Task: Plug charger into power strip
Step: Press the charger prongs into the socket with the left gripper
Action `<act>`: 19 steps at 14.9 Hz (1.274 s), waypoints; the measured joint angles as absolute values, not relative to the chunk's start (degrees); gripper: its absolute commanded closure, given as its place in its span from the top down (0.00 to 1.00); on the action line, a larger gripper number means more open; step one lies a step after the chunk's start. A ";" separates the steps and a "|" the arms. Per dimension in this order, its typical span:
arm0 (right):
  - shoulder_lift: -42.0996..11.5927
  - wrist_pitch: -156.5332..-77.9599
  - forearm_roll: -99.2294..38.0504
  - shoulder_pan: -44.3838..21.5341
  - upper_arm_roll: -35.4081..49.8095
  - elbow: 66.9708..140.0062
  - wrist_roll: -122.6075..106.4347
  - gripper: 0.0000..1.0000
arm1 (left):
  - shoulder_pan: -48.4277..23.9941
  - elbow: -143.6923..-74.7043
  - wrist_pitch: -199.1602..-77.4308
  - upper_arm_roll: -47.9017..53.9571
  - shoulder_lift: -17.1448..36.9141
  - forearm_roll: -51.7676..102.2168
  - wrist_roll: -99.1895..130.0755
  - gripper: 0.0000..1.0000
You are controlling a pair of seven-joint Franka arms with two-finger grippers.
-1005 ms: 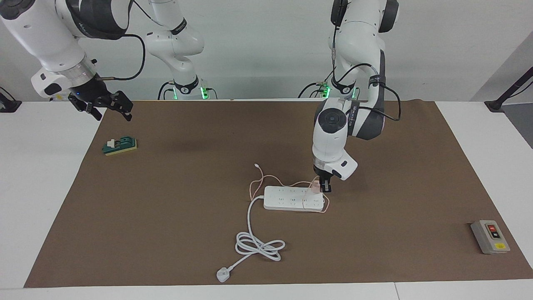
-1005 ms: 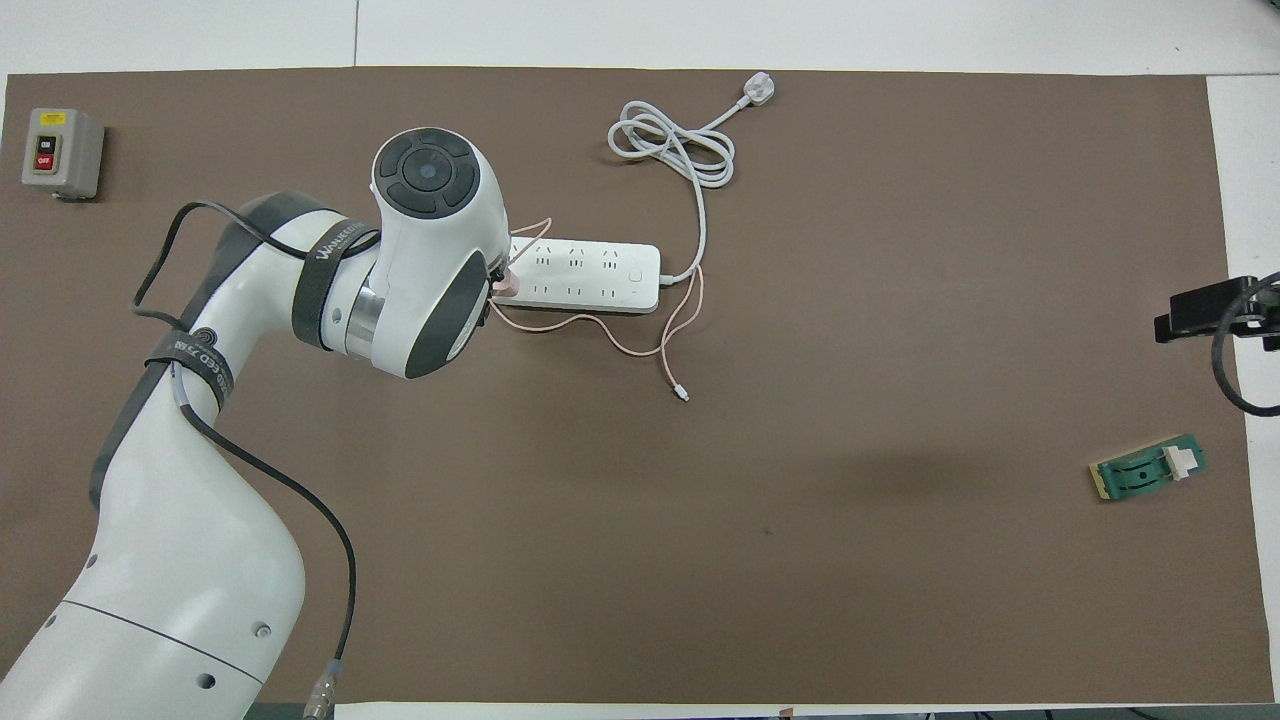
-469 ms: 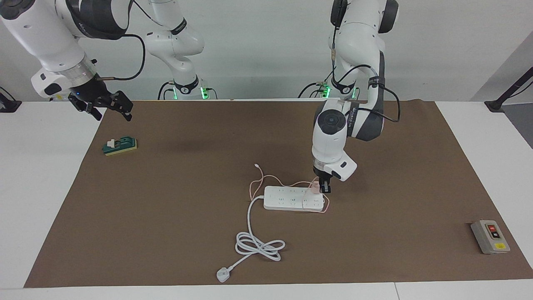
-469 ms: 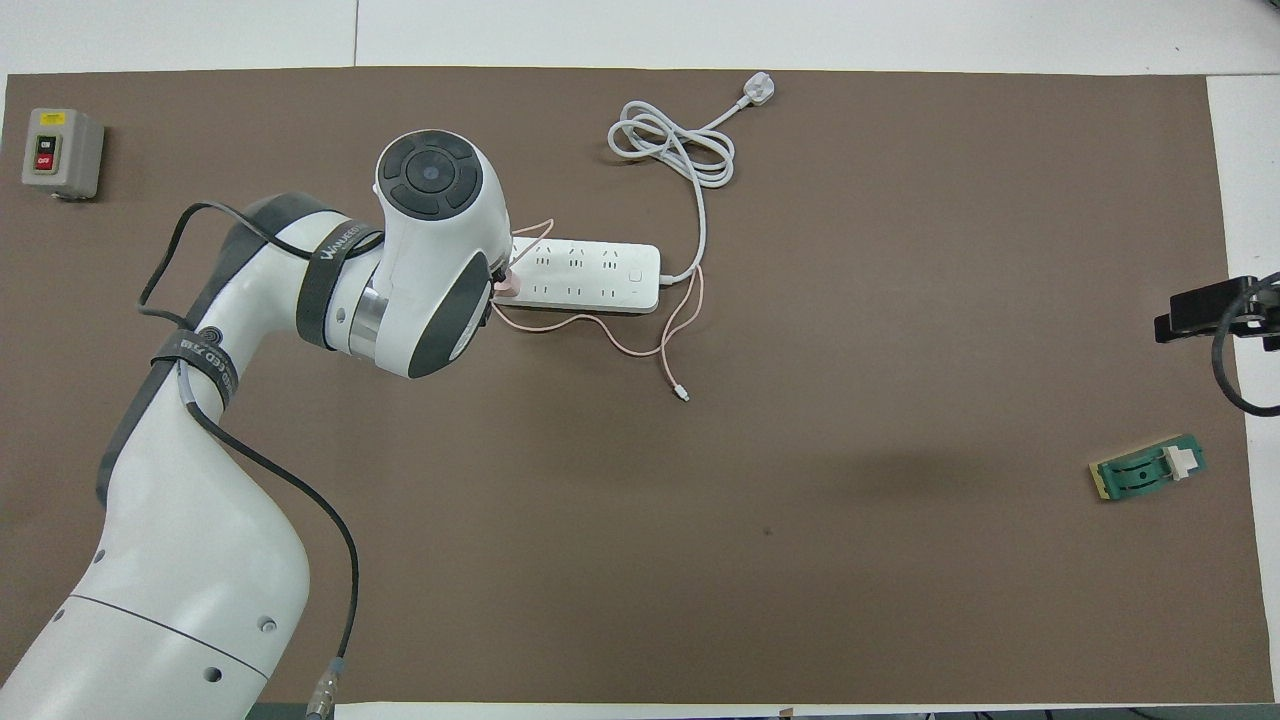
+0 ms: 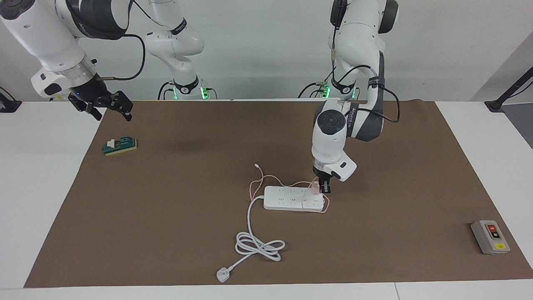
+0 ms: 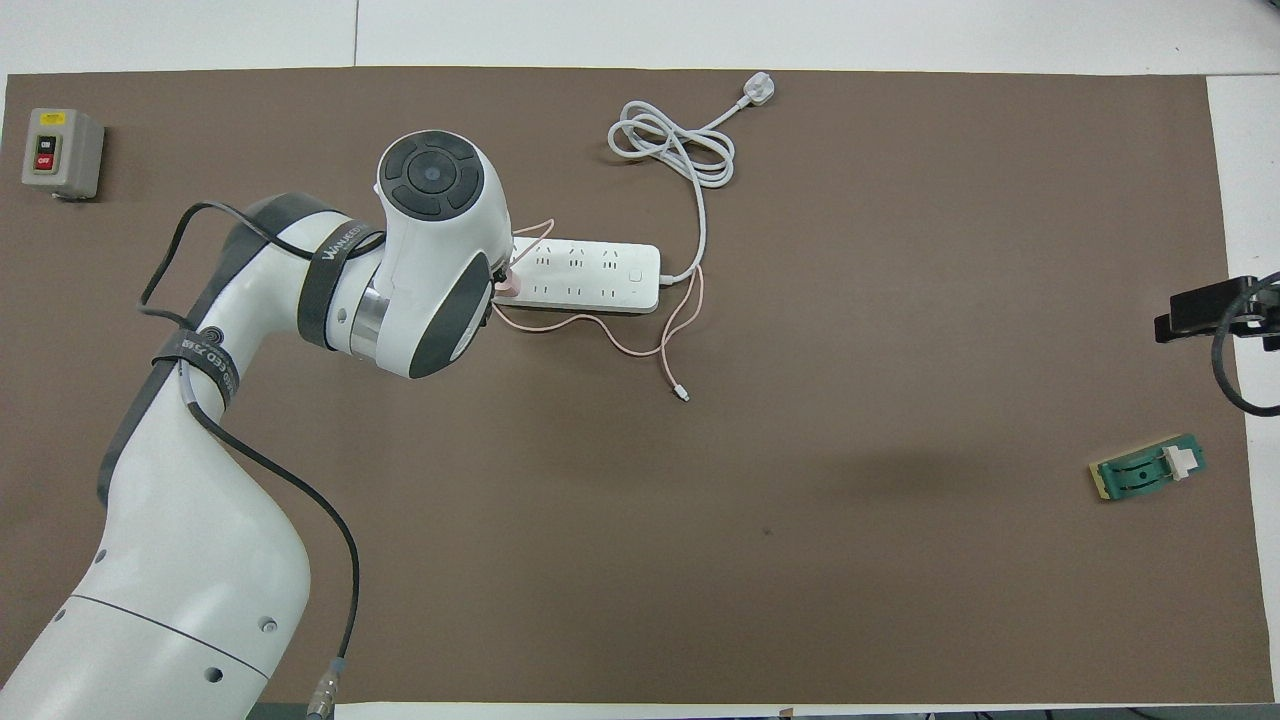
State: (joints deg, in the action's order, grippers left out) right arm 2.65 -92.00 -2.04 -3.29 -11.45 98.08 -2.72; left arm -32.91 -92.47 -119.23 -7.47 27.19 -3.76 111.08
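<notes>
The white power strip lies flat mid-mat. The pale pink charger is on top of the strip's end toward the left arm's end of the table, at the row of sockets nearer to the robots. My left gripper points straight down and is shut on the charger. Its prongs are hidden. In the overhead view the left wrist covers most of the hand. The charger's thin pink cable loops across the strip and onto the mat. My right gripper waits open, raised over the mat's edge.
The strip's thick white cord coils on the mat farther from the robots and ends in a white plug. A grey button box sits toward the left arm's end. A green block lies below the right gripper.
The left arm's wrist has stayed over the strip's end, still gripping the charger. The right arm has not moved.
</notes>
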 measured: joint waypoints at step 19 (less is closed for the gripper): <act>2.65 -92.00 -2.04 -3.29 -11.45 98.08 -2.72 1.00 | -34.02 -92.11 -118.74 -7.85 27.84 -5.63 111.04 0.00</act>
State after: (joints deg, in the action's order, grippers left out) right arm 2.65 -92.00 -2.04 -3.29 -11.45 98.08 -2.72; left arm -34.02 -92.11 -118.74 -7.85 27.84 -5.63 111.04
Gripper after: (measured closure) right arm 0.000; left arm 0.687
